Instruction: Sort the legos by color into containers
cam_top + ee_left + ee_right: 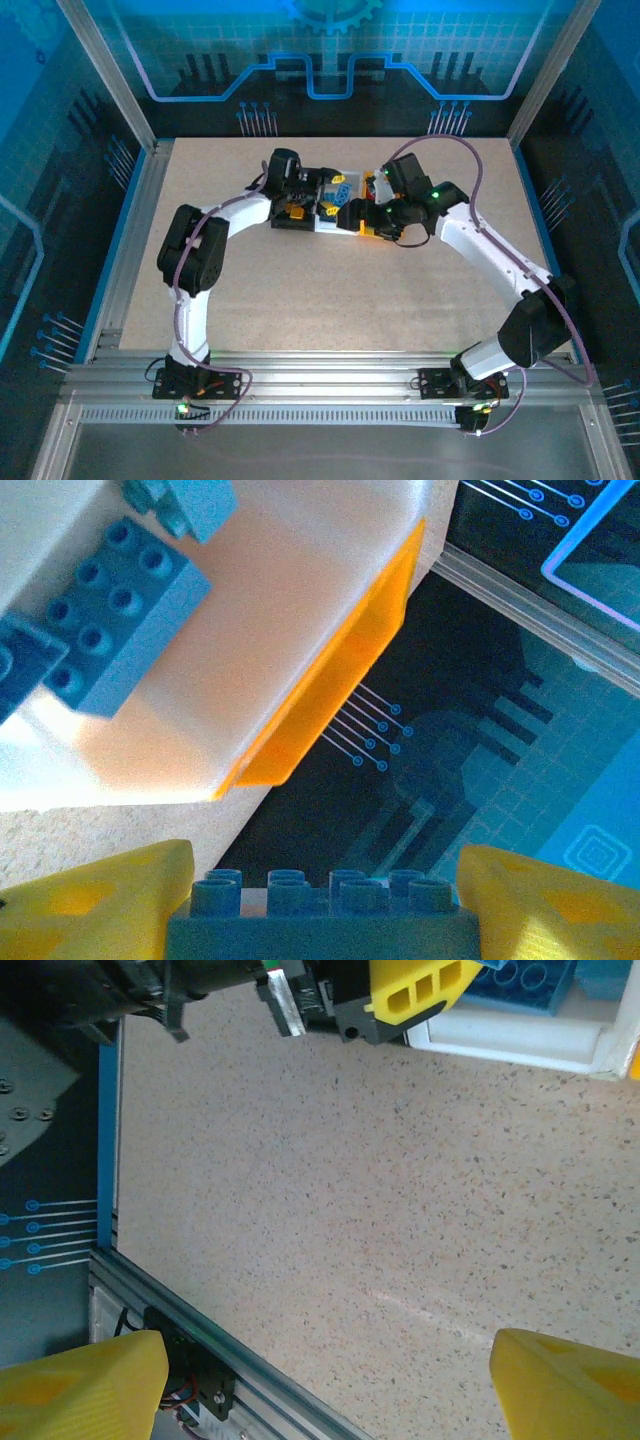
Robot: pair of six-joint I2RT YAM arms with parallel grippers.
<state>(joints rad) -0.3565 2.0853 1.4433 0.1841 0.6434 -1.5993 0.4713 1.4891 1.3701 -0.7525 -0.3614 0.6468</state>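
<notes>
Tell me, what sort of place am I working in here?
Likely a lab robot cell: silver aluminium-profile frame, blue circuit-print wall panels and speckled beige tabletop.

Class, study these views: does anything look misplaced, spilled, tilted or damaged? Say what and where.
Nothing stands out. The white bin holds blue bricks, and the left gripper grips another blue brick near it. The right gripper hangs open above the table.
</notes>
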